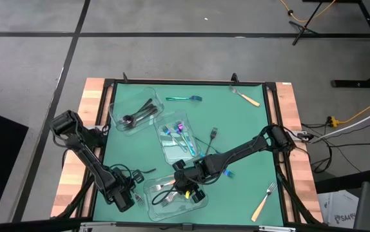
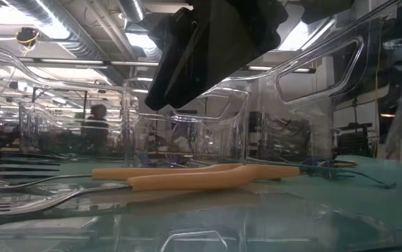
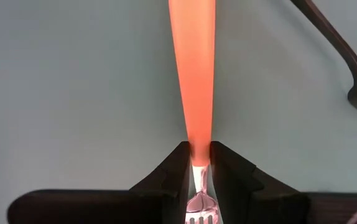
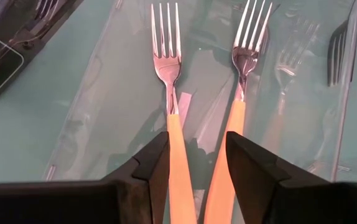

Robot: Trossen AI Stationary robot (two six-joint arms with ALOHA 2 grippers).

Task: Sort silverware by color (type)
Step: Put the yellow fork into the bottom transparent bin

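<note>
My left gripper (image 1: 126, 195) (image 3: 199, 155) stands near the table's front left, shut on an orange-handled silver fork (image 3: 194, 74). My right gripper (image 1: 186, 185) (image 4: 197, 149) hangs open over the near clear container (image 1: 201, 201). Two orange-handled forks (image 4: 166, 68) (image 4: 247, 56) lie flat on that container's floor, side by side, their handles (image 2: 194, 176) running under the gap between the fingers. A far-left container (image 1: 115, 108) holds black silverware (image 1: 136, 116). A middle container (image 1: 165, 148) holds iridescent pieces (image 1: 177, 129). My left gripper pinches the fork between its two fingers at the neck (image 3: 198, 163), where the orange handle meets the silver stem. The fingers point down and lie across the fork. The handle reaches out ahead of them, and the tines (image 3: 202, 214) sit behind. Whether the fork touches the mat does not show.
Loose on the green mat lie a teal piece (image 1: 184, 98) at the far edge, an orange-handled fork (image 1: 246, 96) at the far right, another (image 1: 265, 201) at the near right, a black fork (image 1: 212, 134) at the middle and a black piece (image 3: 346, 68) by my left gripper.
</note>
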